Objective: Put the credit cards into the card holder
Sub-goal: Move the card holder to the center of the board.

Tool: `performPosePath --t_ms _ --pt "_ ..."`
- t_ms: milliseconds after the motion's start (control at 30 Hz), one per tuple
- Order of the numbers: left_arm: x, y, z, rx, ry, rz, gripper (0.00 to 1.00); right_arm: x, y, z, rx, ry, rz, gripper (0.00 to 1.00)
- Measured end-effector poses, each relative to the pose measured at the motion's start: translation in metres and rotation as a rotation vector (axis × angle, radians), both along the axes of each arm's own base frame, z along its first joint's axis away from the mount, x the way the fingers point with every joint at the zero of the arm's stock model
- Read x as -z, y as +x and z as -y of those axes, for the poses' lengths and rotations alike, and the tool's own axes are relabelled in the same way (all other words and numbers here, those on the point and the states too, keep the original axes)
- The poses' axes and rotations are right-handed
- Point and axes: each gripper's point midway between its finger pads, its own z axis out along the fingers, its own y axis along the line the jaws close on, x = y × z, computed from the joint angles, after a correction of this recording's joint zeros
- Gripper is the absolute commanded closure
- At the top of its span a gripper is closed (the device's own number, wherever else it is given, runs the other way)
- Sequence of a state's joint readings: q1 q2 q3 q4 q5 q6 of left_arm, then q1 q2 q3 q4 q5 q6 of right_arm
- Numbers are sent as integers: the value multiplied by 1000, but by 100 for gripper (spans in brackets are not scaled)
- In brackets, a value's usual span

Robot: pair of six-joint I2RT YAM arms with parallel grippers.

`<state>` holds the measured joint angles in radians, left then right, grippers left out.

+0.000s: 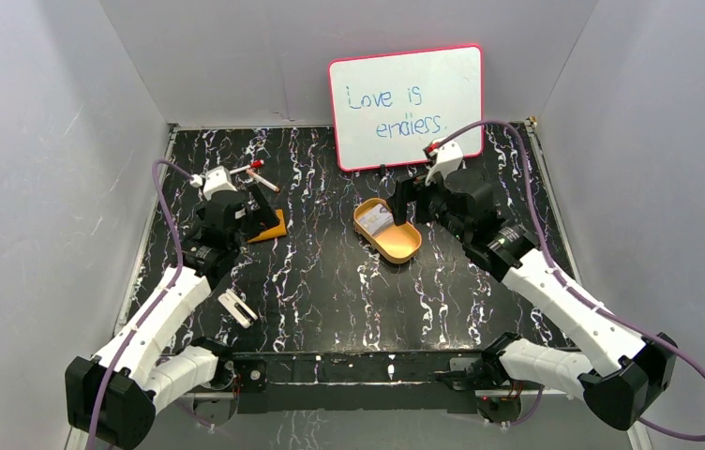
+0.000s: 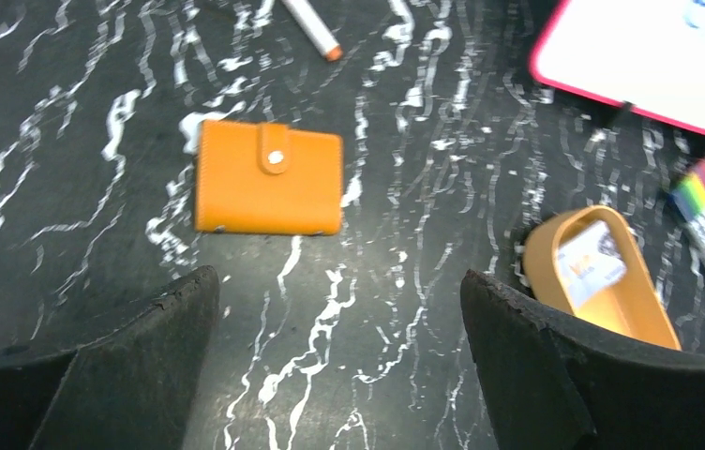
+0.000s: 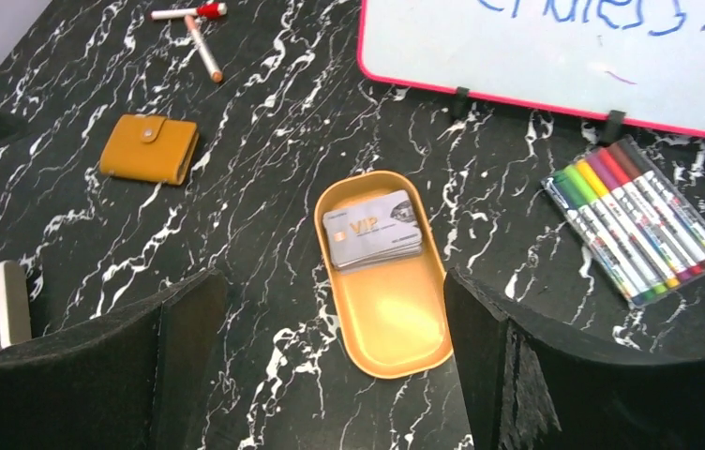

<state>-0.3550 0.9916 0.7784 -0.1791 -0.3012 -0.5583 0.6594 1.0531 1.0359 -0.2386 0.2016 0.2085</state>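
Observation:
The card holder is a tan-orange wallet, lying shut with its snap flap up on the black marbled table; it also shows in the right wrist view and the top view. The credit cards are a small pale grey stack at the far end of an oval yellow-orange tray; they also show in the top view. My left gripper is open and empty, just short of the wallet. My right gripper is open and empty above the tray's near end.
A whiteboard stands at the back. A clear pack of coloured markers lies right of the tray. Two loose markers lie beyond the wallet. A small white object lies at the near left.

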Motion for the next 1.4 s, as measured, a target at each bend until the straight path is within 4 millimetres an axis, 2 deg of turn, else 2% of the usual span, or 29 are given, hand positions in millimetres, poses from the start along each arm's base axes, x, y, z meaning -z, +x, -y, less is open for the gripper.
performPosePath --t_ms 133,300,467,633,733,800,933,1000,1067,1233,1300,1400 --pt "14 -11 -14 -84 12 -68 4 18 -9 -8 -26 -15 -36 4" --pt "26 -20 -10 -86 -32 -119 6 57 -17 -7 -25 -34 -126 5" --pt "48 -24 1 -113 -126 -206 8 75 -21 -22 -63 -4 -211 6" --pt "80 -19 2 -298 -243 -321 11 81 -26 -30 -89 23 -254 6" --pt "93 -5 -6 -430 -277 -374 12 79 -28 -32 -97 39 -259 6" --pt "95 12 -18 -512 -292 -393 11 78 -29 -33 -100 45 -259 6" --pt "98 50 -61 -640 -320 -399 10 74 -31 -33 -109 53 -255 6" --pt "108 61 -80 -652 -316 -411 10 73 -32 -33 -114 56 -252 6" --pt "122 66 -90 -625 -303 -441 9 72 -32 -34 -118 58 -251 6" --pt "152 81 -86 -489 -263 -533 10 71 -35 -34 -129 58 -252 6" --pt "153 89 -81 -427 -265 -530 13 67 -36 -33 -134 63 -242 6" --pt "150 96 -69 -339 -294 -510 23 60 -37 -32 -139 73 -223 6"
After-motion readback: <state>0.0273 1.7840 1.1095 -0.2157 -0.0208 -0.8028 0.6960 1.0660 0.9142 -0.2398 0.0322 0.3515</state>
